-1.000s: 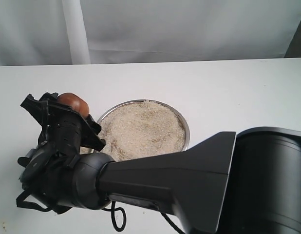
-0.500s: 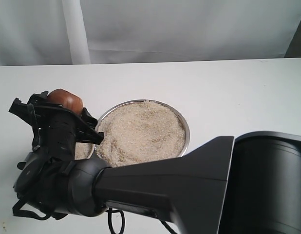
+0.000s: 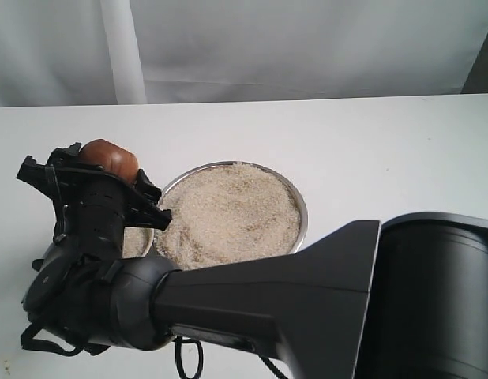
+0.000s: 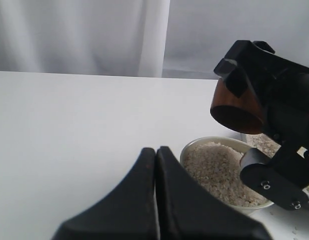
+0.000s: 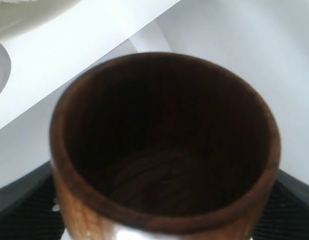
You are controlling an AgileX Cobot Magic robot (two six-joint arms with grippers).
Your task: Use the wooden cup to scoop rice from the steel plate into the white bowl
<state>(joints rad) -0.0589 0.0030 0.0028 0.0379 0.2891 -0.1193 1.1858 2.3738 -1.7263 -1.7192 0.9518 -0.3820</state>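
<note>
The steel plate (image 3: pixel 302 212) sits mid-table, heaped with rice (image 3: pixel 232 209). Just left of it, my right gripper (image 3: pixel 98 185) reaches across and is shut on the wooden cup (image 3: pixel 110 158). In the left wrist view the wooden cup (image 4: pixel 234 106) hangs tilted, mouth downward, above the white bowl (image 4: pixel 193 146), which is filled with rice (image 4: pixel 214 167). The cup's inside (image 5: pixel 164 150) is dark and shows no grains. My left gripper (image 4: pixel 155 151) is shut on nothing, well above the table. In the exterior view the right arm hides most of the bowl.
The right arm's thick black body (image 3: pixel 323 308) fills the front of the exterior view. The white table (image 3: pixel 386 150) stretches behind and to the right of the plate. A white curtain (image 3: pixel 268 47) hangs at the back. A few stray grains (image 4: pixel 294 229) lie by the bowl.
My right gripper has risen a little with the cup, exposing rice in the bowl beneath it. In the last half second it has barely moved.
</note>
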